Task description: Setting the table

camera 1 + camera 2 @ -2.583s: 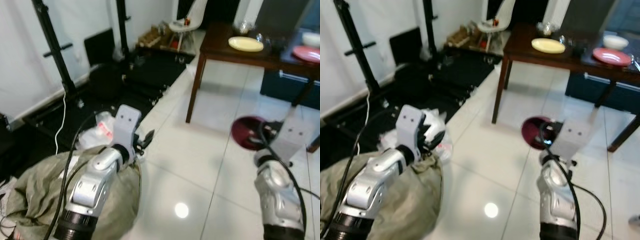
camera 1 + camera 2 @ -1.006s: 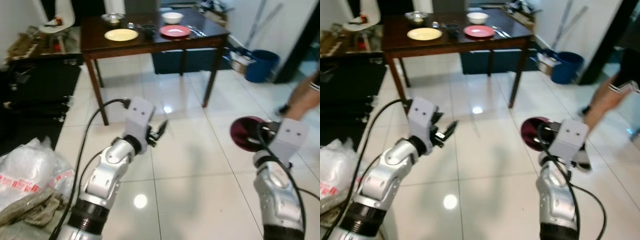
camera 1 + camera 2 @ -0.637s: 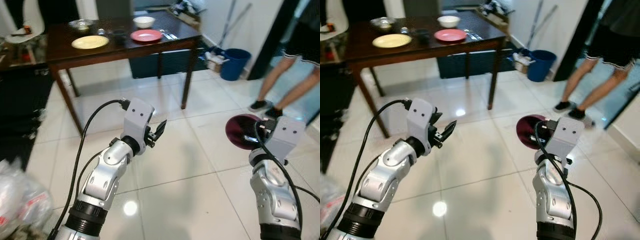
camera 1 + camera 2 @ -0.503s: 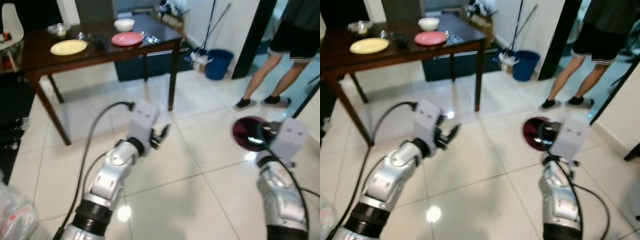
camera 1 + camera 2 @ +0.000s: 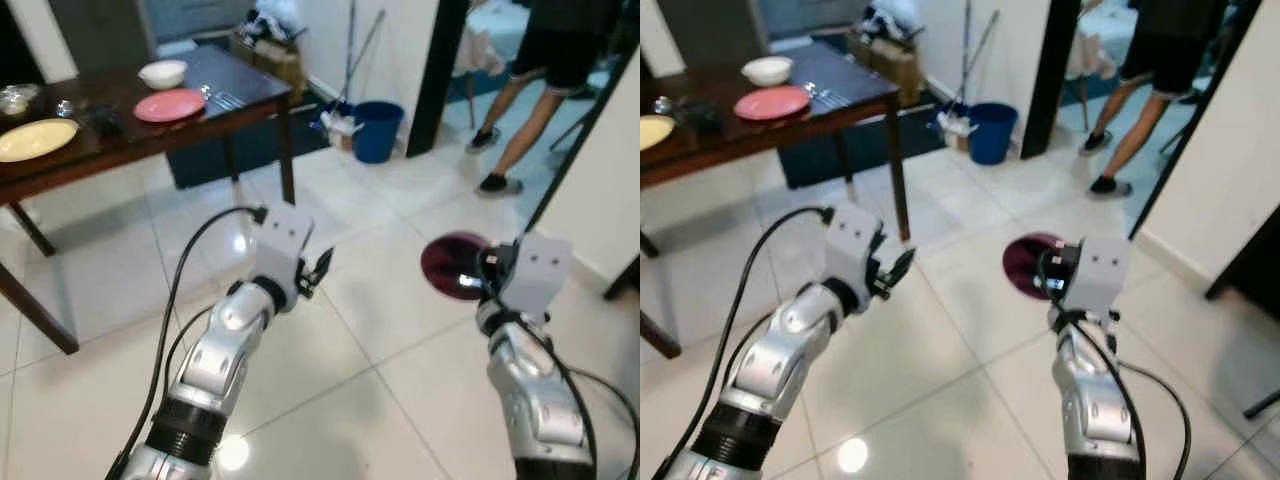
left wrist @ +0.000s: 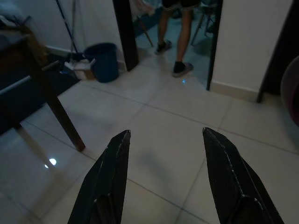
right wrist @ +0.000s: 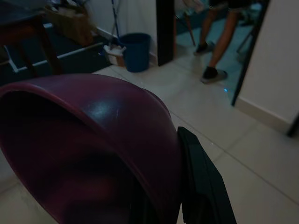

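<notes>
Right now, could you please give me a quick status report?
Right gripper shut on maroon bowl, held over floor. Left gripper open, empty. Dining table off to the left. Person in doorway ahead.

A dark wooden surface (image 5: 120,135) stands at the far left on a white tiled floor (image 5: 380,290). On it lie a yellow plate (image 5: 35,140), a pink plate (image 5: 170,104), a white bowl (image 5: 163,73), some cutlery (image 5: 225,98) beside the pink plate, and a glass bowl (image 5: 14,100). A blue bucket (image 5: 377,130) stands on the floor near the wall.
</notes>
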Motion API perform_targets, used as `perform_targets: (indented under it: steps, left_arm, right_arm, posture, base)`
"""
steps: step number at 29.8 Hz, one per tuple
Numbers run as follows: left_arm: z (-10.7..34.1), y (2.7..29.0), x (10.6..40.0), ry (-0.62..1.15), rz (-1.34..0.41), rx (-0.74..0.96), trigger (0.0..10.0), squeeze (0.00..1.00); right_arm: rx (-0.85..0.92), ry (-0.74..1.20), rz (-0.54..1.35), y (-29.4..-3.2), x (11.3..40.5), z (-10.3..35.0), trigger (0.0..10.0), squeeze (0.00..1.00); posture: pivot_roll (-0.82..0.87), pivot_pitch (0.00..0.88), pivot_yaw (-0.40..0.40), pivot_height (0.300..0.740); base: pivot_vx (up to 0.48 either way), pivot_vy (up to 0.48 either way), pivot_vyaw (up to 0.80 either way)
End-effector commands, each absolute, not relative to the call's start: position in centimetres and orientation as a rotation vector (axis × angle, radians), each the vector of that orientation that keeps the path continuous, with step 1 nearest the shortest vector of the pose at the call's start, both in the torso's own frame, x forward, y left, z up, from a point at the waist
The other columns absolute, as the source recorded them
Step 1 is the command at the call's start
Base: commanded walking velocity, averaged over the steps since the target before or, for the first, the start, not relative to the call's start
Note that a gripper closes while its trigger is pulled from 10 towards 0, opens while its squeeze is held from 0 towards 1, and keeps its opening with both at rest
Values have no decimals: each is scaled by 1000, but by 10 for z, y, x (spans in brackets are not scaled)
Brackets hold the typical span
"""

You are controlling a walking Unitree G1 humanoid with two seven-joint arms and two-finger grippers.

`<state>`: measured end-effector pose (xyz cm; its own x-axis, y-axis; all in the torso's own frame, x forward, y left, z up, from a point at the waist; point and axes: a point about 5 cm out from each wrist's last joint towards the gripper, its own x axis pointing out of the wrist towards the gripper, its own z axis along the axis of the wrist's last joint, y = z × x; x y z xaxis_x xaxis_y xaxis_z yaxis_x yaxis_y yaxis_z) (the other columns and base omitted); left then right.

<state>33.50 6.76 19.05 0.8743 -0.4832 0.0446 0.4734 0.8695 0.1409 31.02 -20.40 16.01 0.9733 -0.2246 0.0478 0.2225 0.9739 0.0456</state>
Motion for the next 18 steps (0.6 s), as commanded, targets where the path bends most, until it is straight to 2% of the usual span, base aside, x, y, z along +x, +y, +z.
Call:
perform_targets:
  steps: [1,10,18]
  left_arm:
    - [183,77,336,-49,-472,139,10000,0]
    - [182,78,336,-45,-468,134,10000,0]
    - [181,81,337,-36,-451,134,10000,0]
  right_arm:
    - [38,-61,-160,-188,310,161,10000,0]
    - [28,-53,-99,-171,307,157,10000,0]
    - [28,-51,-87,-167,306,156,10000,0]
  posture:
    - [-80,4,85,740]
    - [-79,10,87,740]
    - [-78,14,88,740]
  base:
    - [480,0,0]
    - [480,0,0]
    - [480,0,0]
